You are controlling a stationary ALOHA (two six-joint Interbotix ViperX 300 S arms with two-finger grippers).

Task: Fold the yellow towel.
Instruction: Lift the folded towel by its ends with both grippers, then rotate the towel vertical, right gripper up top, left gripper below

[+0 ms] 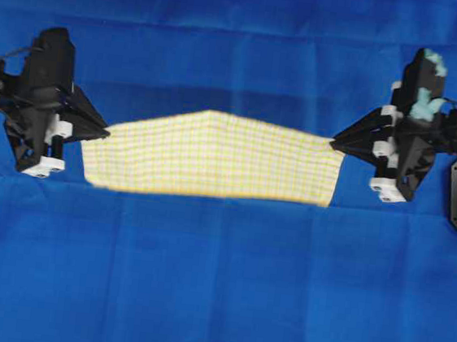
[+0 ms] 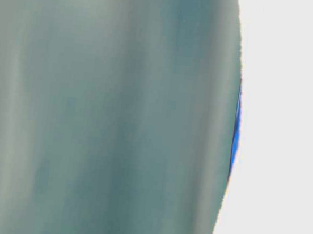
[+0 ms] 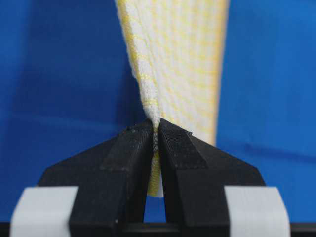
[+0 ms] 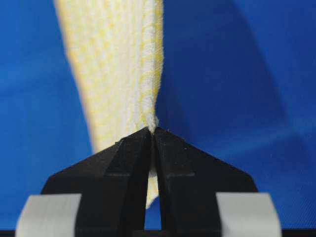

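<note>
Fold in progress, seen from above and from both wrists. I hold the yellow towel (image 1: 213, 157) by its two ends, stretched between my arms above the blue cloth (image 1: 216, 284) that covers the table. My left fingers (image 1: 102, 133) are pressed together on the towel's left end; in the left wrist view the fabric (image 3: 173, 59) runs straight out from between the closed tips. My right fingers (image 1: 338, 142) pinch the right end likewise, the cloth (image 4: 118, 64) gathered at the tips. From overhead the towel peaks in the middle of its far edge, while its near edge lies almost straight; whether that edge touches the blue cloth I cannot tell. I judge this to be the carrying phase of a fold: both ends are gripped and lifted, the fold not yet laid. The next move calls for both arms to travel together, keeping even tension, so the edges meet squarely. Both arms reach inward from opposite sides, fingers pointing toward each other. The table-level view is blocked by a blurred surface.
</note>
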